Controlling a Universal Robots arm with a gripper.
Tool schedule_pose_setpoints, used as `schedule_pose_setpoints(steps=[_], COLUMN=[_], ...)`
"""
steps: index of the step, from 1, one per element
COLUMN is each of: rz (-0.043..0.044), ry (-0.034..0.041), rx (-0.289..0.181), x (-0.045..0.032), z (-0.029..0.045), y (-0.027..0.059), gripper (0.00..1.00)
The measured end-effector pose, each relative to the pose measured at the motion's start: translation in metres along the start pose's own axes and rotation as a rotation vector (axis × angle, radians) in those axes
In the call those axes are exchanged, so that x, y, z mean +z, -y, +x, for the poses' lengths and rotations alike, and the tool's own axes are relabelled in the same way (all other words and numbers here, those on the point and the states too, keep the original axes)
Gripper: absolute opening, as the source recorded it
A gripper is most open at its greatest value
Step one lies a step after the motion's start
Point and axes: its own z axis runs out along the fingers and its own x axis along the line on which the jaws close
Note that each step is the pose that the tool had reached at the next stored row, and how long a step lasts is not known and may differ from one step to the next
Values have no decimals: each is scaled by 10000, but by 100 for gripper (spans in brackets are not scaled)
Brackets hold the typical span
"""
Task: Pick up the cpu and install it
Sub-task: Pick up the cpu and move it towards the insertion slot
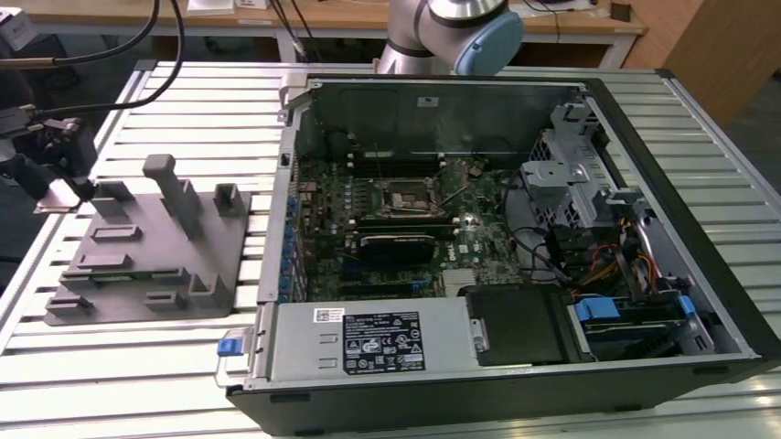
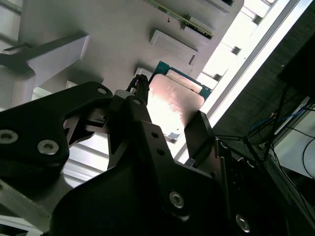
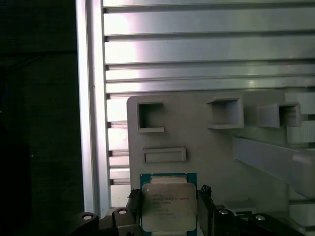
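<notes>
The cpu (image 3: 168, 204), a flat square chip with a silver top and a green rim, sits between my gripper's (image 3: 169, 195) two black fingers, which press on its opposite edges. In the second wrist view the cpu (image 2: 178, 97) shows the same way inside the gripper (image 2: 170, 112). It hangs over the left side of the grey fixture block (image 3: 197, 147). In the exterior view my gripper (image 1: 55, 194) is at the far left, beside the fixture block (image 1: 146, 247). The motherboard socket (image 1: 407, 195) lies inside the open computer case (image 1: 683, 183).
The fixture block carries upright posts (image 1: 171, 187) and several shallow pockets (image 3: 150, 117). Everything rests on a slatted aluminium table (image 1: 134, 357). Cables (image 1: 73, 55) run above the gripper at the exterior view's left. The arm's base (image 1: 452, 32) stands behind the case.
</notes>
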Motion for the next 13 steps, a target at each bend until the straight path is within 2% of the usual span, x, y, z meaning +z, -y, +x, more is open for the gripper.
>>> schedule_pose_setpoints(steps=[13], rz=[0], ry=[1], rx=[0], x=[-77], z=[-1], y=[-1], gripper=[54])
